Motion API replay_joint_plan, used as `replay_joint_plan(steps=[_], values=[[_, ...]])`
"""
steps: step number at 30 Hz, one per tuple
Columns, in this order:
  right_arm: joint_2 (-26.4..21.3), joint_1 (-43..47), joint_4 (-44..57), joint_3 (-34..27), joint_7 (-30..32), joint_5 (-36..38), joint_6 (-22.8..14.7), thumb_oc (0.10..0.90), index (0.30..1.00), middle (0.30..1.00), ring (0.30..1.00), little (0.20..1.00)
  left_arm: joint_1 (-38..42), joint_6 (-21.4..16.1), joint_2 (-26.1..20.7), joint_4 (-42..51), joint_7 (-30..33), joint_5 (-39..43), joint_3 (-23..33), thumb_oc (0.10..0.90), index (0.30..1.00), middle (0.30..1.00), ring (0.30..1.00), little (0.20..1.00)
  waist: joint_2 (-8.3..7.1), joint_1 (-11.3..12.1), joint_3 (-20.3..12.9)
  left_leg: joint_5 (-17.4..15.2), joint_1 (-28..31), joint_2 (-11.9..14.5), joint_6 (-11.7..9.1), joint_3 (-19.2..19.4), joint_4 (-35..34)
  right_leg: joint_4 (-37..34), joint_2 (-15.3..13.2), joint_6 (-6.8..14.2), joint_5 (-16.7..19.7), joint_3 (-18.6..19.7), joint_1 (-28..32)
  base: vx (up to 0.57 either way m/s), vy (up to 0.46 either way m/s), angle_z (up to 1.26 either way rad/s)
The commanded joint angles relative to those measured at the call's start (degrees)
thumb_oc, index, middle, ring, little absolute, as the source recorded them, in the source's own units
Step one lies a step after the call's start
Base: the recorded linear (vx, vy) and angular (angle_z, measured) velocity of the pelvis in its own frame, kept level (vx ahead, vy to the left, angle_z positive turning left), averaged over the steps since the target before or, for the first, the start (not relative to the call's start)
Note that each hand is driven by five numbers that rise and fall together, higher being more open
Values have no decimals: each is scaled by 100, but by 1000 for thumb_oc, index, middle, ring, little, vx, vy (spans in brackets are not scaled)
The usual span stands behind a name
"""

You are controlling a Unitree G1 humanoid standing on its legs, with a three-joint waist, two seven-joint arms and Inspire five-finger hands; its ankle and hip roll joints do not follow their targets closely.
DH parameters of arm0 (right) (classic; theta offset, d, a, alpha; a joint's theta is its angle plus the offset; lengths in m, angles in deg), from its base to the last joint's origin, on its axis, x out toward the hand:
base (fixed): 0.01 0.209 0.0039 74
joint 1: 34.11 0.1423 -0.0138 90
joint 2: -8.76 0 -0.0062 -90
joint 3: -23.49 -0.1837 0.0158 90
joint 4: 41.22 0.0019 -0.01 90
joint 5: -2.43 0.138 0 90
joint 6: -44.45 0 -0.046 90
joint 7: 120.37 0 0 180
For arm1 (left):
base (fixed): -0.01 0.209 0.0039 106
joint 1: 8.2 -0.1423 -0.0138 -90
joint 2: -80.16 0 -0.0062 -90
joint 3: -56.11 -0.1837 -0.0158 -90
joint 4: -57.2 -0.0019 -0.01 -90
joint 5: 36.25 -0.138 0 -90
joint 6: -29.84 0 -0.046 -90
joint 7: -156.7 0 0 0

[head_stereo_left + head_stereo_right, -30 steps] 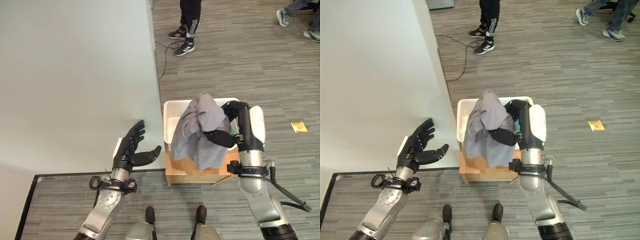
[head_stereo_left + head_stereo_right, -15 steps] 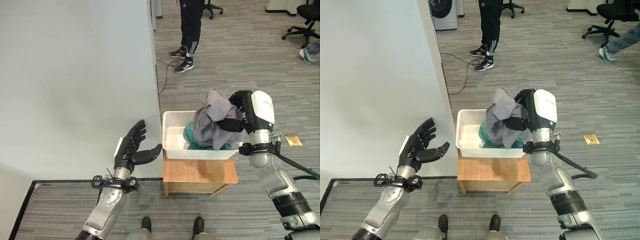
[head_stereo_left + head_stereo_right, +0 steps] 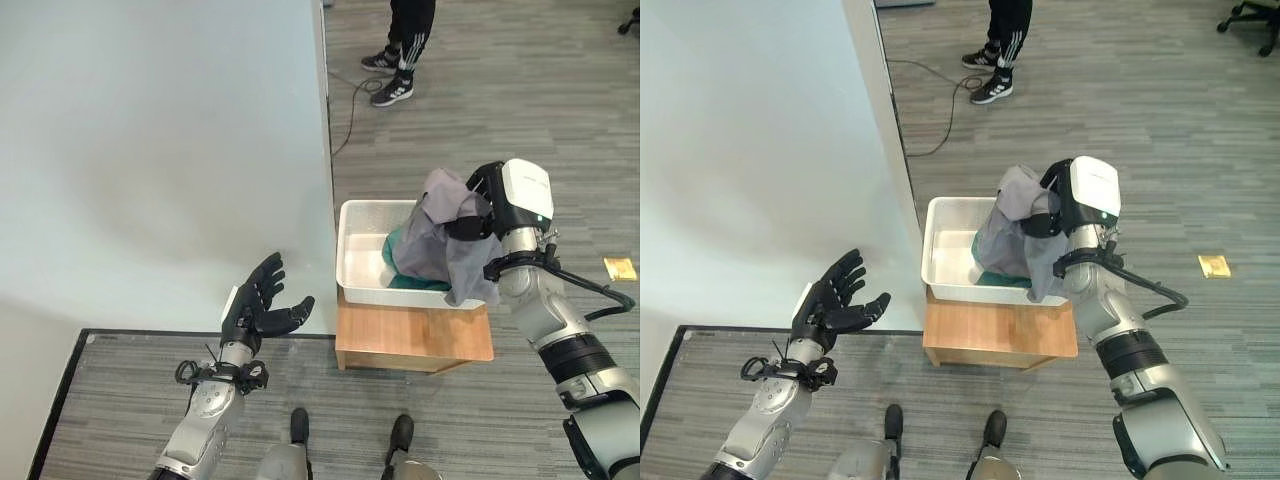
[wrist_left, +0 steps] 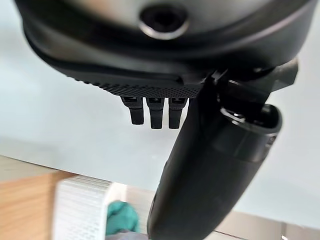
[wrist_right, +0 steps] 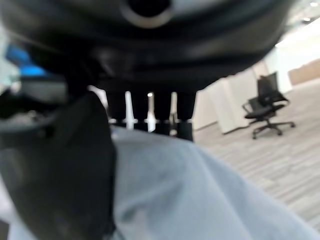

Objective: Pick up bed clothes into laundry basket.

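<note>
A grey cloth (image 3: 441, 232) hangs from my right hand (image 3: 478, 212), whose fingers and thumb are curled round its top, over the right half of the white laundry basket (image 3: 357, 266). Its lower folds drape into the basket and over the near right rim. A teal cloth (image 3: 399, 262) lies inside the basket under it. In the right wrist view the grey cloth (image 5: 200, 195) fills the space past the thumb (image 5: 60, 165). My left hand (image 3: 256, 308) is raised open beside the white wall (image 3: 150, 150), holding nothing.
The basket stands on a low wooden table (image 3: 412, 340) beside the wall's right edge. A person's legs and shoes (image 3: 400, 60) stand on the carpet further off, by a cable (image 3: 350, 110). A small yellow tag (image 3: 619, 267) lies on the floor at the right.
The camera has shifted. My right hand has lowered the grey cloth, which now drapes further into the basket and over its rim. The left hand keeps its open pose.
</note>
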Motion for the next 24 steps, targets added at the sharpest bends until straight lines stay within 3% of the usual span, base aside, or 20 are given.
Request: replay_joint_plan(steps=[1, 7, 8, 9, 17, 24], values=[[-635, 1407, 310, -160, 649, -232, -222, 400, 300, 300, 300, 300, 493, -646, -111, 509, -164, 56, 16, 800, 900, 900, 900, 900, -43, 128, 152, 37, -270, 284, -207, -14, 4, 30, -471, 634, -845, -525, 714, -10, 8, 22], [-390, 882, 342, -178, 550, -388, -237, 400, 300, 300, 300, 300, 491, -686, -14, 451, -182, 174, 31, 800, 900, 900, 900, 900, -53, 281, 373, 118, -639, 202, -199, -210, 4, 30, -559, 657, -774, -683, 525, -17, 5, 20], [-321, 793, 336, -208, 550, -431, -214, 546, 519, 519, 519, 519, 486, -685, -16, 441, -176, 179, 1, 800, 900, 900, 900, 900, -74, 317, 401, 138, -724, 194, -201, -250, 4, 30, -563, 654, -762, -705, 467, -24, -25, 22], [-195, 599, 313, -304, 546, -452, -193, 800, 900, 900, 900, 900, 483, -674, 4, 437, -190, 200, -19, 800, 900, 900, 900, 900, -82, 346, 421, 152, -800, 192, -207, -282, 4, 30, -567, 650, -755, -745, 416, -17, -17, 22], [-82, 542, 6, -354, 669, -317, -111, 800, 900, 900, 900, 900, 665, -661, 9, 364, -120, 191, -45, 800, 900, 900, 900, 900, -153, 466, 588, 210, -1083, 162, -224, -388, 4, 30, -598, 658, -734, -832, 274, -24, -11, 13], [95, 53, 824, -656, 610, -480, -175, 800, 900, 900, 900, 900, 717, -595, 3, 438, -80, 155, 58, 800, 900, 900, 900, 900, -154, 378, 417, 80, -768, 117, -177, -347, 4, 30, -639, 676, -783, -795, 538, 4, 1, 0]])
